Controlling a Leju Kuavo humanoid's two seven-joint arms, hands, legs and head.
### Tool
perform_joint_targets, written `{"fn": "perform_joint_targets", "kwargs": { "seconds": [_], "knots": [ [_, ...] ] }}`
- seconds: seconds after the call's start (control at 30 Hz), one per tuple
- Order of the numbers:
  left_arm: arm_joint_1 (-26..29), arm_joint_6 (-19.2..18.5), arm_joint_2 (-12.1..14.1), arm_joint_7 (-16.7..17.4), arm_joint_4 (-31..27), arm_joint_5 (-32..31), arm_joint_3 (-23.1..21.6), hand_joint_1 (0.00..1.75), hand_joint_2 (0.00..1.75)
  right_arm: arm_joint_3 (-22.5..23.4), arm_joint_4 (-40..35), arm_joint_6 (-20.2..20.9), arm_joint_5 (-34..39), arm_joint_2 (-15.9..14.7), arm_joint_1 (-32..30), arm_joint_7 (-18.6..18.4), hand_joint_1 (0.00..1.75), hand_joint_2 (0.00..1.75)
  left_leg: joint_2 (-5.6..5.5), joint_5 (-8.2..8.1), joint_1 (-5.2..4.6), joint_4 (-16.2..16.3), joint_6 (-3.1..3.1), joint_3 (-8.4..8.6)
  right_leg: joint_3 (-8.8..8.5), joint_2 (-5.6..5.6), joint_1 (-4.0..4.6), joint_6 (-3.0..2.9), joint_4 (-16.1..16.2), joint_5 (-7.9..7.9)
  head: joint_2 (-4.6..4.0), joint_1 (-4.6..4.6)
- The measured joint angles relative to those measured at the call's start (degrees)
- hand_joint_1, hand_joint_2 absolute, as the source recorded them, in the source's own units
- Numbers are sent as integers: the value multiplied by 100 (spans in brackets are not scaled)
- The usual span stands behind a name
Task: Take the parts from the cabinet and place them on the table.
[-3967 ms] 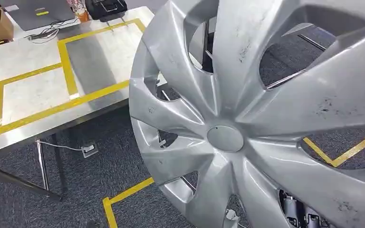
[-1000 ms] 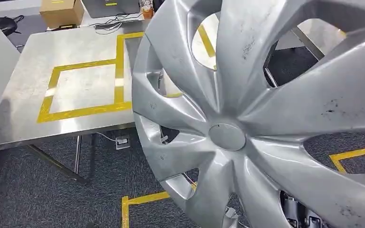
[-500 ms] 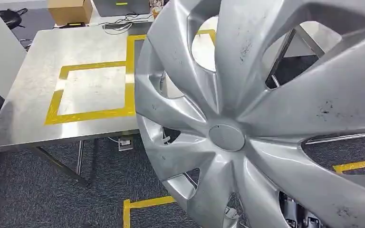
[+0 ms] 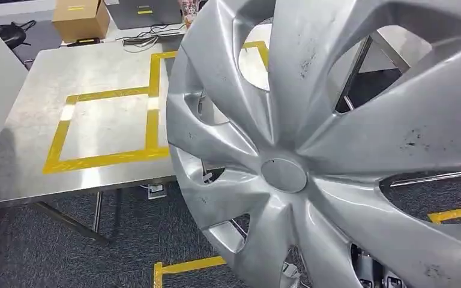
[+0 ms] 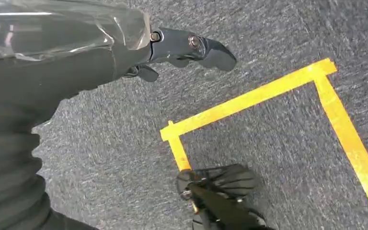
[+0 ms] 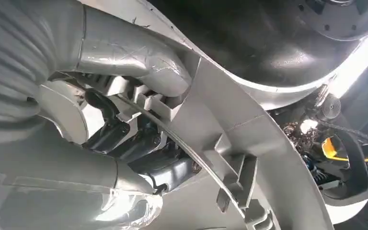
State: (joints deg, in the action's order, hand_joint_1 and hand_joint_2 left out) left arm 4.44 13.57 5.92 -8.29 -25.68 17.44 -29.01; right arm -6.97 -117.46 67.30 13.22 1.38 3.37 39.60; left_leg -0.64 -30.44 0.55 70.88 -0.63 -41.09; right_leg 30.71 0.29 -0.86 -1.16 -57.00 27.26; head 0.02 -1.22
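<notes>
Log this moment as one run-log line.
right hand: grips hubcap rim | left hand: hanging, holds nothing | table: ahead, hubcap not yet placed

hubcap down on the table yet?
No: in the head view the hubcap is up close to the camera, in front of the steel table, and the right hand grips its rim.

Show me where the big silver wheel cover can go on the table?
The steel table has bare room inside the yellow tape square, and on the strip between that tape and the near edge. The far edge is crowded: a cardboard box and cables sit there. The wheel cover, held by the right robot hand, hides the table's right part.
</notes>
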Motion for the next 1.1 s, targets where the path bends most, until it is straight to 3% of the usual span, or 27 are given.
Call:
{"fn": "perform_joint_targets", "kwargs": {
  "seconds": [0.03,0.07,0.1,0.13,0.23,0.27,0.3,0.37,0.43,0.47,0.5,0.57,0.6,0.63,0.67,0.7,0.73,0.77,0.8,0.83,0.93,0.97,1.0,1.07,1.1],
  "knots": [
    [0,22,0,11,-11,-9,7,0,175,0,0,-2,4,0,4,0,175,175,2,351,-7,-480,38,168,-76,-1,8,10,1,47,0,0],
    [4,35,4,29,-27,-17,26,0,175,-4,-4,-4,4,0,7,0,175,175,15,698,-31,-993,117,363,-147,-3,16,18,6,95,0,0],
    [6,42,20,59,-37,-44,46,0,175,-4,-9,-9,7,0,8,0,175,175,59,838,-78,-1309,203,465,-157,-3,15,35,11,136,0,4],
    [4,44,17,77,-42,-68,50,0,175,-7,-11,-11,7,-2,8,0,175,175,55,543,-105,-1270,216,472,-187,10,42,73,25,161,0,4],
    [34,74,31,114,-99,-92,70,0,175,-9,-35,-17,13,0,10,0,175,175,30,655,-117,-1377,330,580,-277,2,56,188,-46,112,0,4],
    [45,77,24,127,-116,-94,79,0,175,-7,-42,-17,11,-7,11,0,175,175,31,662,-61,-1437,343,730,-227,0,42,196,-127,196,0,0],
    [39,77,22,129,-142,-105,83,0,175,-9,-50,-20,15,-9,26,0,175,175,29,649,-69,-1438,361,775,-159,-1,44,172,-327,282,0,20],
    [24,77,13,131,-162,-127,90,0,175,-13,-59,-20,17,-13,38,0,175,175,23,621,-79,-1436,391,793,325,0,37,128,-1111,549,0,20],
    [45,74,0,147,-177,-140,94,0,175,-15,-59,-20,11,-20,29,0,175,175,15,573,-90,-1434,400,809,815,-2,35,160,-1724,759,0,22],
    [58,74,-4,149,-179,-153,99,0,175,-15,-59,-20,9,-26,23,0,175,175,3,541,-92,-1432,395,839,904,-2,33,207,-1694,692,0,17],
    [64,74,-9,151,-182,-160,101,0,175,-15,-59,-20,11,-31,21,0,175,175,-15,507,-92,-1431,383,885,848,-2,31,285,-1405,487,0,22],
    [64,70,-18,158,-193,-181,107,0,175,-20,-59,-22,11,-33,23,0,175,175,-35,424,-92,-1430,346,1007,503,-3,25,425,-410,-112,0,24],
    [62,66,-20,160,-195,-186,116,0,175,-22,-59,-22,11,-35,25,0,175,175,-41,390,-93,-1432,322,1001,396,-6,27,407,-38,-322,0,26],
    [64,61,-20,166,-195,-186,129,0,175,-22,-59,-24,13,-37,20,0,175,175,-55,350,-120,-1400,287,1062,395,-22,54,240,-28,-112,0,24],
    [63,52,-22,173,-204,-190,142,0,175,-26,-61,-24,13,-37,25,0,175,175,-47,319,-123,-1406,248,1034,357,-26,72,146,-35,-116,0,15],
    [72,44,-22,179,-210,-192,144,0,175,-26,-77,-24,13,-37,22,0,175,175,-43,330,-123,-1335,214,1061,347,-19,64,102,-4,-224,0,22],
    [77,46,-26,179,-212,-192,147,0,175,-24,-77,-24,13,-37,22,0,175,175,-45,320,-124,-1316,201,1075,336,-18,62,60,-6,-201,0,24],
    [71,46,-15,179,-212,-192,160,0,175,-26,-76,-24,15,-33,16,0,175,175,-42,265,-111,-1256,181,1056,225,-14,3,48,9,-206,0,20],
    [74,46,-24,181,-230,-194,166,0,175,-30,-79,-24,15,-31,36,0,175,175,-27,199,-102,-1115,143,993,184,-17,13,22,14,-186,0,31],
    [63,46,-22,180,-234,-201,179,0,175,-33,-79,-24,15,-26,42,0,175,175,-19,85,-80,-811,94,836,153,-21,12,-5,14,-167,0,-16],
    [84,48,-28,182,-234,-243,205,0,175,-37,-79,-24,9,-22,29,0,175,175,-4,-352,5,372,-15,33,107,-11,12,-18,12,-86,0,-11],
    [86,48,-31,184,-234,-254,212,0,175,-37,-79,-24,7,-22,19,0,175,175,2,-296,24,415,-28,-76,79,-4,10,-10,11,-58,0,-11],
    [85,48,-31,184,-234,-258,223,0,175,-37,-79,-24,7,-22,7,0,175,175,15,-105,39,225,-22,-62,33,2,8,3,11,-27,0,-11],
    [85,48,-26,184,-234,-275,232,0,175,-37,-79,-24,7,-20,9,0,175,175,37,529,44,-709,1,298,-102,5,2,40,13,59,0,-11],
    [85,48,-24,184,-234,-289,236,0,175,-37,-79,-24,7,-20,10,0,175,175,51,803,41,-1173,42,490,-145,2,1,67,20,104,0,-9]
  ]
}}
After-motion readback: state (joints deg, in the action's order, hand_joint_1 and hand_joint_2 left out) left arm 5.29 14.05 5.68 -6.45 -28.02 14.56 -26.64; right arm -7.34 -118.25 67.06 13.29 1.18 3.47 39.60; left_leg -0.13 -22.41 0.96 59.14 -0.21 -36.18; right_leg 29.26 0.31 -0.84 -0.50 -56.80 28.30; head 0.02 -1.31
